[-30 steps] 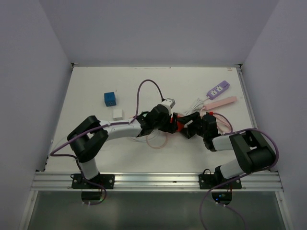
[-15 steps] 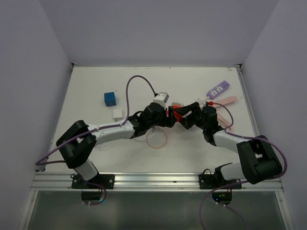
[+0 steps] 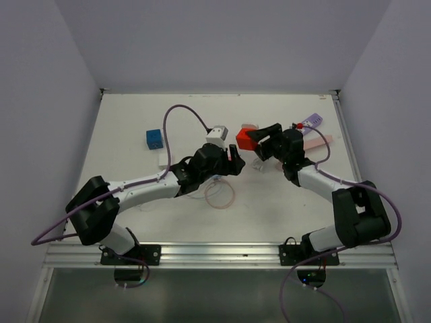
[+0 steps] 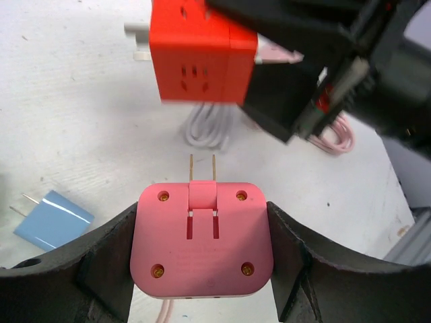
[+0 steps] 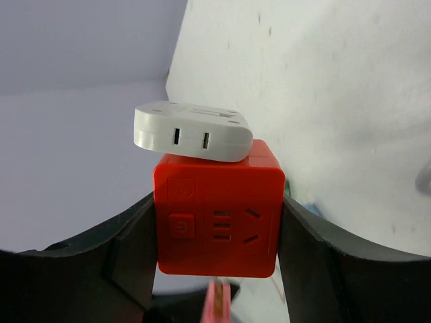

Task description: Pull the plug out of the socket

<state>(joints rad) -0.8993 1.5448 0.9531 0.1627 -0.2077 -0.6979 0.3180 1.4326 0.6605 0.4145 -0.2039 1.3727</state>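
The left gripper [image 4: 203,252] is clamped on the pink plug [image 4: 203,229], a finger pressed to each side of its flat body. The plug's two pins [image 4: 202,168] point at the red cube [image 4: 202,57] but stand clear of it, with bare table [image 3: 135,114] showing in the gap. The plug is out of the socket and held in the air near the middle of the table. The right gripper [image 5: 217,235] grasps the red cube, its fingers flat against two opposite faces, and holds it raised just beyond the pink plug. The cube face turned to the right wrist camera carries a button and sets of slots, none filled. Another face holds the one thing seated in the cube — a white plug [image 5: 193,131] with two slots along its edge. In the top view the two grippers face each other, close but apart. A white cable [image 4: 209,128] lies coiled on the table under the cube, and a pink cable loop [image 3: 219,195] lies nearer the arm bases. A blue adapter [image 3: 154,138] sits well to the left, and a purple strip [image 3: 310,121] lies at the far right edge.
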